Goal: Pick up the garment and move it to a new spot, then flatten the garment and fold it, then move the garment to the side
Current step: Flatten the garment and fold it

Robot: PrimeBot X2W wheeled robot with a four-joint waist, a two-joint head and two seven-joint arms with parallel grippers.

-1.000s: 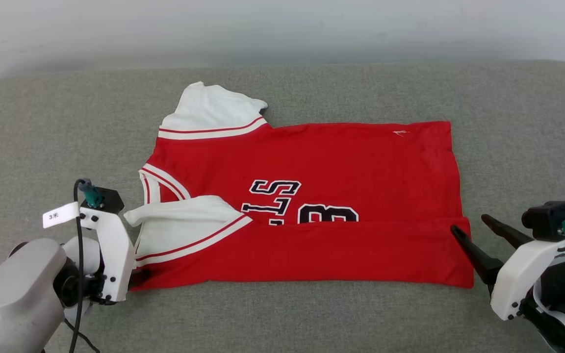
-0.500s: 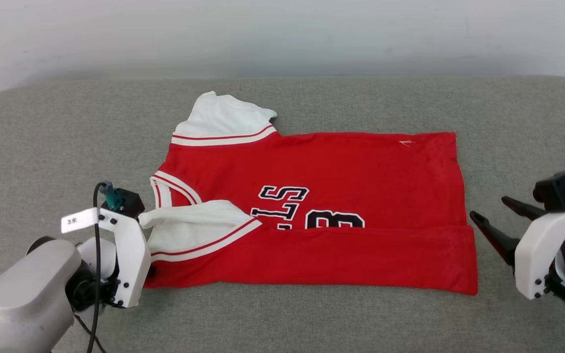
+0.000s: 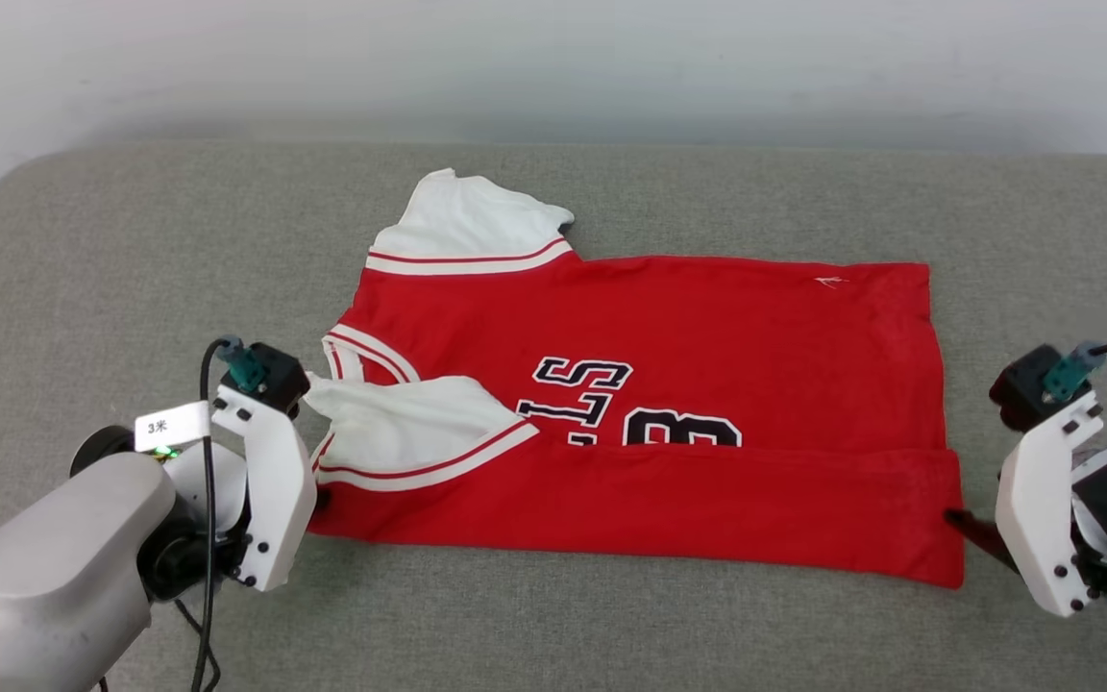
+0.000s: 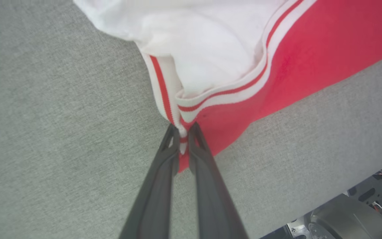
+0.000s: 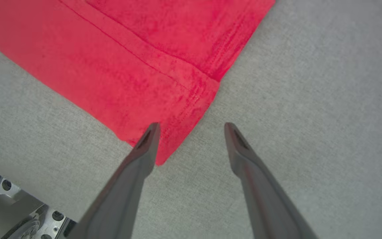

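Garment [image 3: 669,384] lies flat and sideways on the grey cushion [image 3: 553,625], collar end toward the robot's left and hem toward its right. Its near long edge is already folded up over the lower part of the black lettering [image 3: 580,375].

The step in hand looks like gripping both near corners for the next fold. To do it well, the right side should catch both layers at the hem corner before any lift. The two arms should then rise together, so the fold line stays straight and the loose white sleeve [image 3: 409,432] does not drag.

The left gripper [image 4: 184,131] has its fingers pressed together, pinching the striped trim [image 4: 164,96] at the near-left corner. The right gripper [image 5: 192,127] has its fingers spread wide and holds nothing. One fingertip [image 5: 146,142] sits over the red hem corner [image 5: 171,132] and the other over bare cushion; I cannot tell whether either touches down.
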